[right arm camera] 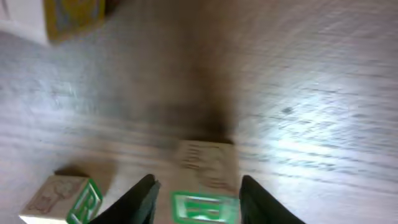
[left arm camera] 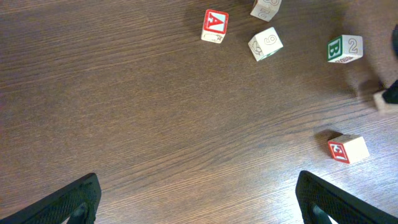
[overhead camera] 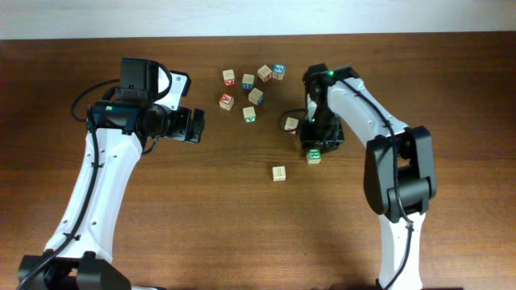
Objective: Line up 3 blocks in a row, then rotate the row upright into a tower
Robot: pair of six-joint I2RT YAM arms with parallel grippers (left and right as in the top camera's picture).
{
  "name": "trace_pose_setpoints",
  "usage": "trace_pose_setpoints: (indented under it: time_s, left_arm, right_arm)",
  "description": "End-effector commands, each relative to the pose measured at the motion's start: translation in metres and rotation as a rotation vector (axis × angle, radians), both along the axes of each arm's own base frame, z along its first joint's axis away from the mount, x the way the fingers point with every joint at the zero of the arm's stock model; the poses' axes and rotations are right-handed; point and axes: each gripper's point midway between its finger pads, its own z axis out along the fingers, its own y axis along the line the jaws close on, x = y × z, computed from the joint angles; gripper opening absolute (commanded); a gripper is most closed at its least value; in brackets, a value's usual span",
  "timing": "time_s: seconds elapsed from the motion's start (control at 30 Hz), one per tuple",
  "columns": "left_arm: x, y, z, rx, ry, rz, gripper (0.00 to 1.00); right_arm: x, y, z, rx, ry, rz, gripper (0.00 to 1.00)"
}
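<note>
**A:** What sits nearest the right gripper (right arm camera: 198, 183)?

**B:** A pale wooden cube with a green-bordered green letter face (right arm camera: 204, 208). It stands on the dark brown wooden desk (right arm camera: 323, 93), between the two fingers. They straddle it squarely, I'd judge so that a wrist turn can spin it on the spot. The close view is smeared, so I cannot tell whether they pinch it or merely bracket it.

**A:** And beside it?

**B:** A second pale cube with a green letter (right arm camera: 62, 200), just to one side and clear of the fingers. From overhead only one green-faced cube peeks out under the gripper. The arm hides the rest, so I can't match the two.

**A:** Further out?

**B:** One pale wooden cube with yellow markings (overhead camera: 291, 123) lies near the gripper, and another yellow-marked cube (overhead camera: 279, 172) lies on its other side. Both are free. Beyond them is a loose cluster of red-, blue- and green-marked cubes (overhead camera: 255, 96). Past that the left gripper (overhead camera: 196, 125) hangs with its fingers spread wide and nothing between them, probably parked out of the way.
</note>
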Motion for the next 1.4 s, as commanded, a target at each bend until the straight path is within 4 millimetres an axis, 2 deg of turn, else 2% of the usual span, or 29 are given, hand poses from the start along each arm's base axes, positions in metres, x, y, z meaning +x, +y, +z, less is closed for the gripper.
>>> trace_pose_setpoints:
  time_s: [0.0, 0.2, 0.33, 0.43, 0.5, 0.7, 0.77, 0.8, 0.97, 1.1, 1.17, 1.37]
  left_arm:
    - [0.004, -0.004, 0.007, -0.02, -0.014, 0.0, 0.99]
    - [0.004, -0.004, 0.008, -0.02, -0.015, 0.0, 0.99]
    - [0.004, -0.004, 0.007, -0.02, -0.014, 0.0, 0.99]
    - [0.004, -0.004, 0.007, -0.02, -0.014, 0.0, 0.99]
    - [0.004, -0.004, 0.007, -0.02, -0.014, 0.0, 0.99]
    - [0.004, -0.004, 0.007, -0.02, -0.014, 0.0, 0.99]
    - [0.004, -0.004, 0.008, -0.02, -0.015, 0.0, 0.99]
    - [0.004, -0.004, 0.007, -0.02, -0.014, 0.0, 0.99]
    - [0.004, -0.004, 0.008, -0.02, -0.015, 0.0, 0.99]
    - [0.004, -0.004, 0.007, -0.02, -0.014, 0.0, 0.99]
    - [0.004, -0.004, 0.008, -0.02, -0.015, 0.0, 0.99]
    - [0.004, -0.004, 0.008, -0.02, -0.015, 0.0, 0.99]
  right_arm:
    - [-0.02, -0.006, -0.016, -0.061, 0.063, 0.033, 0.39]
    - [-0.029, -0.008, -0.018, -0.082, 0.096, 0.009, 0.21]
    - [-0.042, 0.021, -0.017, -0.038, 0.114, 0.058, 0.18]
    - [-0.053, 0.044, -0.017, -0.049, 0.113, 0.101, 0.2]
    - [-0.056, 0.053, -0.018, -0.049, 0.106, 0.116, 0.24]
    - [-0.058, 0.076, -0.02, -0.011, 0.075, 0.15, 0.25]
    - [-0.057, 0.077, -0.02, -0.009, 0.071, 0.151, 0.26]
    - [-0.056, 0.078, -0.02, -0.008, 0.067, 0.151, 0.31]
    - [-0.05, 0.08, -0.017, 0.002, 0.048, 0.15, 0.38]
    - [-0.049, 0.081, -0.004, -0.001, 0.054, 0.154, 0.42]
    - [-0.048, 0.081, 0.003, -0.001, 0.056, 0.161, 0.48]
    - [-0.044, 0.077, 0.025, -0.031, 0.053, 0.165, 0.5]
